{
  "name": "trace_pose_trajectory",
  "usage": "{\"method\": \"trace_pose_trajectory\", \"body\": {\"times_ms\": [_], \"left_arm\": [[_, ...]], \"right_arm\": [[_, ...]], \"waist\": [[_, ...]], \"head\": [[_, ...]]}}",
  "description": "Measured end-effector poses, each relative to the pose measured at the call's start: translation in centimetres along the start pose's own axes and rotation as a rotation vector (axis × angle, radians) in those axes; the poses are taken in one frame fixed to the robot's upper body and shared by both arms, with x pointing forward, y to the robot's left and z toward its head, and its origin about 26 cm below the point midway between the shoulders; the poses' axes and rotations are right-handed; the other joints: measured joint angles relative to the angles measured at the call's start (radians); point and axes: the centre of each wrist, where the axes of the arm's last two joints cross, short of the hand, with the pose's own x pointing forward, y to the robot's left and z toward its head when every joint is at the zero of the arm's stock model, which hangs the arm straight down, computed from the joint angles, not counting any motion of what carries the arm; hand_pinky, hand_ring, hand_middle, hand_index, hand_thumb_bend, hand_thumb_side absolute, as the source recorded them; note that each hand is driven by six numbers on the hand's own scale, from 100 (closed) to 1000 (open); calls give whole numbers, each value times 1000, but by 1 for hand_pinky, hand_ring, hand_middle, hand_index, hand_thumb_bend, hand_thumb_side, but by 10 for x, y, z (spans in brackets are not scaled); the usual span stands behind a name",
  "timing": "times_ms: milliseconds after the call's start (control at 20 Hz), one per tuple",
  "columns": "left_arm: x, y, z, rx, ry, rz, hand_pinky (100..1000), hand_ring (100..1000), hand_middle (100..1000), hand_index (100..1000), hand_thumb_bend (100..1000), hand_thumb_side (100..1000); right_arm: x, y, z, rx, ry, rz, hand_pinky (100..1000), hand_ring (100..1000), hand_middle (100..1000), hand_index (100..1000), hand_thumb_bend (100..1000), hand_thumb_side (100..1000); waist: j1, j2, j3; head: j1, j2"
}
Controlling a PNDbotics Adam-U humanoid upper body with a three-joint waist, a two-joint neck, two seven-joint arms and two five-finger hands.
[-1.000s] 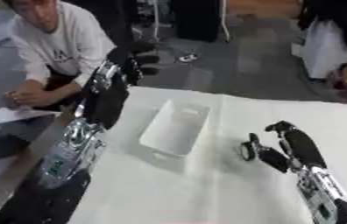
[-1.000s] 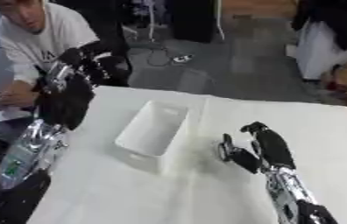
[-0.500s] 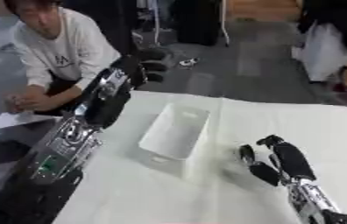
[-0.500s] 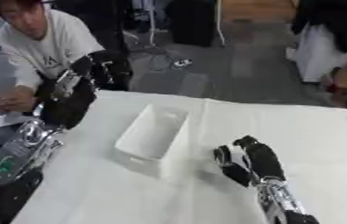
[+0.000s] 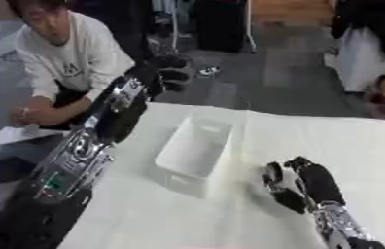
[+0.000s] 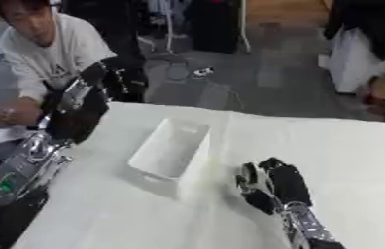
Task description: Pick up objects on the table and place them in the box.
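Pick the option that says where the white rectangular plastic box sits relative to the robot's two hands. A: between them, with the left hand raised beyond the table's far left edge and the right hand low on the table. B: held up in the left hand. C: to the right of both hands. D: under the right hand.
A: the white rectangular plastic box sits on the white table, left hand raised far-left, right hand low beside it.
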Motion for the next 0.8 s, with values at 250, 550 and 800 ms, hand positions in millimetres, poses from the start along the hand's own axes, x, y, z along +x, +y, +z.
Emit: {"method": "trace_pose_trajectory", "body": {"times_ms": [250, 550, 800], "left_arm": [[0, 0, 0, 0, -1, 2, 760, 751, 815, 861, 216, 862], [0, -1, -1, -3, 0, 4, 761, 751, 815, 861, 219, 862], [1, -3, -2, -2, -6, 15, 761, 751, 815, 861, 220, 861]], "right_arm": [[1, -7, -8, -22, -3, 56, 846, 733, 769, 810, 419, 873], [-3, -2, -10, -13, 14, 115, 844, 722, 757, 811, 427, 825], [-7, 2, -13, -8, 38, 161, 836, 702, 727, 802, 420, 782]], "waist": [[-2, 0, 5], [-5, 0, 9], [-6, 1, 15]], "head": [[0, 0], [0, -8], [-3, -8]]}}
